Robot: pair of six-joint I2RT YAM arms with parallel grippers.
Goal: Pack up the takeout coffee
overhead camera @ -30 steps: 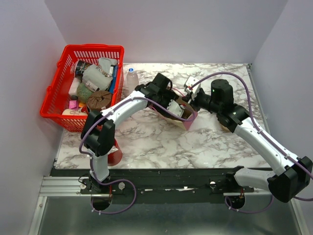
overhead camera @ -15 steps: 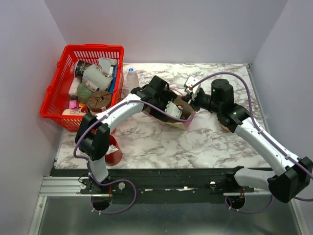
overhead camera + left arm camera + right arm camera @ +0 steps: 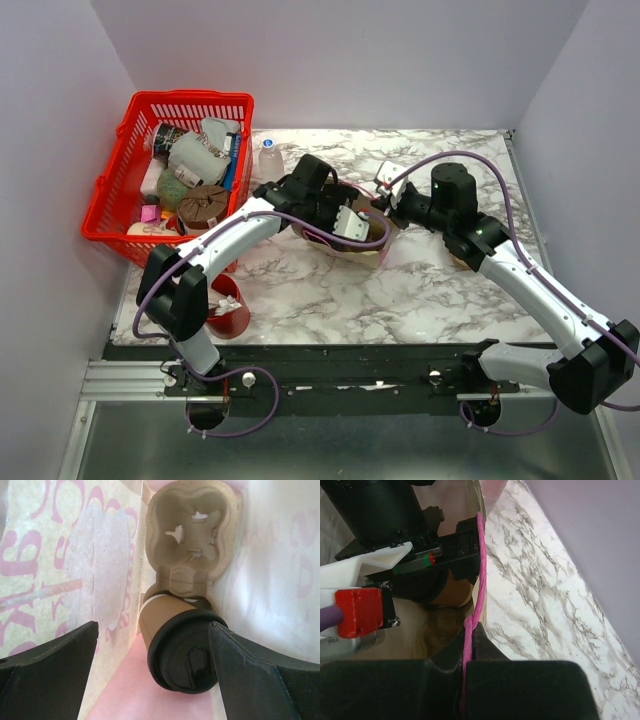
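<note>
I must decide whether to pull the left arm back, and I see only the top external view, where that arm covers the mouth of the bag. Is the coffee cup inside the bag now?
Observer: Yes. The left wrist view shows the takeout coffee cup lying on its side on the floor of the paper bag, with its black lid on and turned toward the camera.
Operator: Is it gripped?
Observer: No. The left gripper is open. Its fingers are wide apart, one on each side of the cup, not closed on it.
Operator: What holds the bag open?
Observer: In the right wrist view, the right gripper is shut on the bag's pink cord handle.
</note>
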